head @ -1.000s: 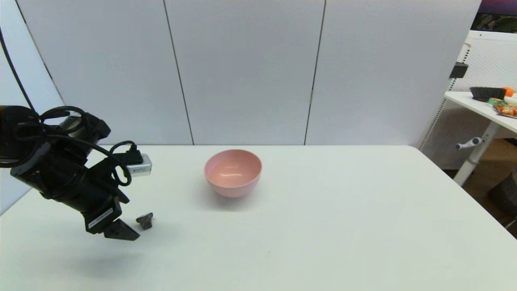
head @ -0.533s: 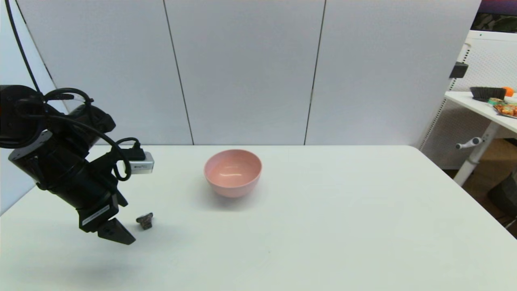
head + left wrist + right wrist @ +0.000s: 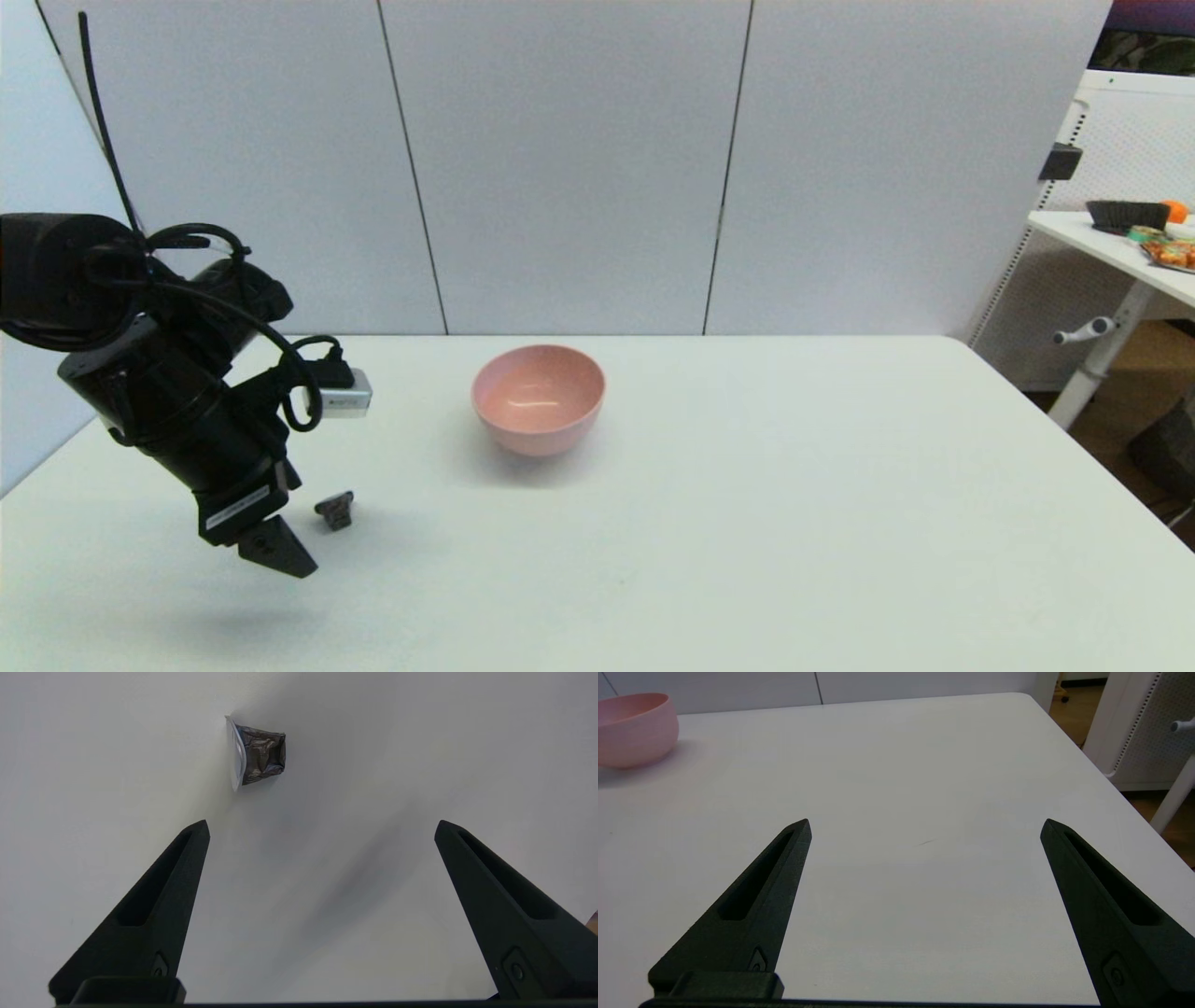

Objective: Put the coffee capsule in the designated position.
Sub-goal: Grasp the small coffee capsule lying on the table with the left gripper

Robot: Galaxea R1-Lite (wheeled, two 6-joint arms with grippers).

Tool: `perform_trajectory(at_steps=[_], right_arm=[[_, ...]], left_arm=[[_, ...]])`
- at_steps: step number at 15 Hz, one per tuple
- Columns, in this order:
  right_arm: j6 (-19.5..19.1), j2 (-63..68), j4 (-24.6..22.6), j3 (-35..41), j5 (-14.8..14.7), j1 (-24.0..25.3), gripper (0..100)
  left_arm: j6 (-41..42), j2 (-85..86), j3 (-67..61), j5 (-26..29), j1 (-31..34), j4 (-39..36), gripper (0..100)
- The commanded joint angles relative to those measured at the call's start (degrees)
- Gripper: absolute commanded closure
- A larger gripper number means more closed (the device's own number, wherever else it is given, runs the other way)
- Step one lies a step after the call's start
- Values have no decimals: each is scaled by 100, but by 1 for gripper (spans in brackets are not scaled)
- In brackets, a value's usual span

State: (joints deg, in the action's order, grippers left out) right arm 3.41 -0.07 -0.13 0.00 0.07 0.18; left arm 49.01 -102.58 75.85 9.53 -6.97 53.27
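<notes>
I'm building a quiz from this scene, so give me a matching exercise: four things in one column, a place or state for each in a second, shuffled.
Things:
1. coffee capsule
2. pink bowl
3. left gripper
4. right gripper

States:
A. open over bare table, far from the capsule
B. upright, with nothing in it
C. lying on its side on the table
D. open, above the table just short of the capsule

Pairs: 1-C, 2-B, 3-D, 4-A

Left pincer [image 3: 276, 549] hovers beside the coffee capsule [image 3: 335, 510]; pink bowl [image 3: 538, 399] well apart.
</notes>
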Motion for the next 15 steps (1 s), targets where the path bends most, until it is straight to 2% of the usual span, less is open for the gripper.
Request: perform_trajectory(at_steps=[1, 7, 15], right_arm=[[1, 7, -4, 0, 1, -1, 0], [1, 7, -4, 0, 1, -1, 0], [1, 7, -4, 0, 1, -1, 0]], left_arm=[[30, -157, 35, -4, -15, -63, 0], [48, -403, 26, -13, -94, -423, 0], [92, -482, -9, -338, -138, -634, 0]])
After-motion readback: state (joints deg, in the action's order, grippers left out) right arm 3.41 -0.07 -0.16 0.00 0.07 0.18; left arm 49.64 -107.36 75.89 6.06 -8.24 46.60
